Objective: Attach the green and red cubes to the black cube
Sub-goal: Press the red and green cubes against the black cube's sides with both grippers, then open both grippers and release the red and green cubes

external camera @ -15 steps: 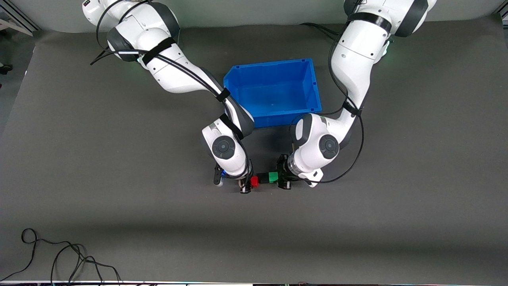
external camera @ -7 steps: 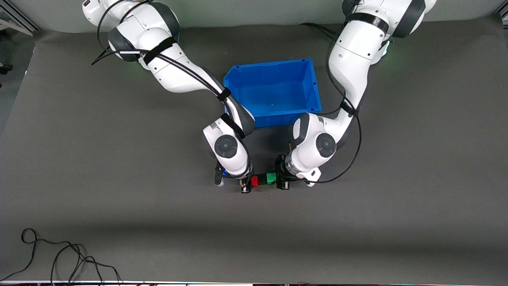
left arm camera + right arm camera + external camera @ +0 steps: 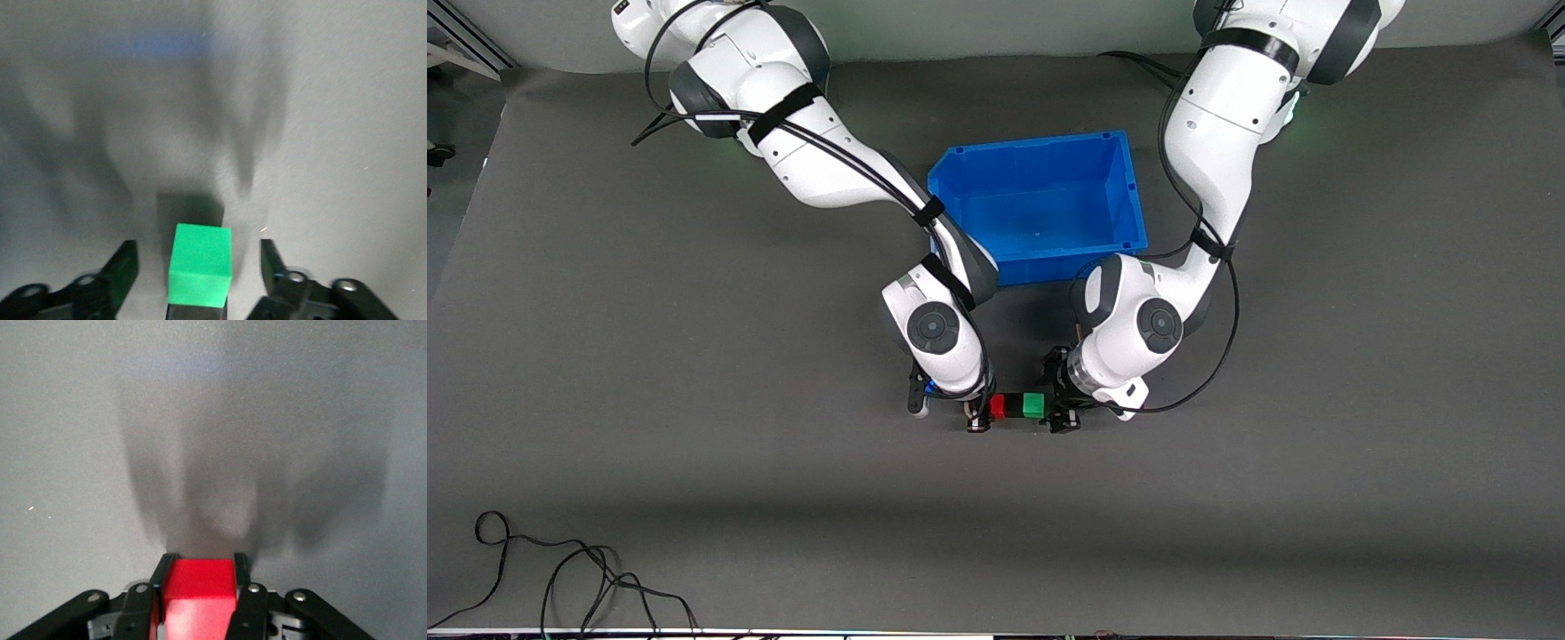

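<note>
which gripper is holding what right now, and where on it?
Right gripper is shut on the red cube, one finger on each of two opposite side faces. Left gripper is open, fingers apart on either side of the green cube, gripping nothing.

black cube (image 3: pixel 1015 407): mostly hidden between the red cube (image 3: pixel 998 406) and green cube (image 3: pixel 1033 404)
left gripper (image 3: pixel 200 267): cut off by the picture's edge
blue bin (image 3: pixel 167 45): maybe that blurry blue smear

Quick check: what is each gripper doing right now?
Left gripper: open, fingers apart on either side of the green cube.
Right gripper: shut on the red cube.
</note>
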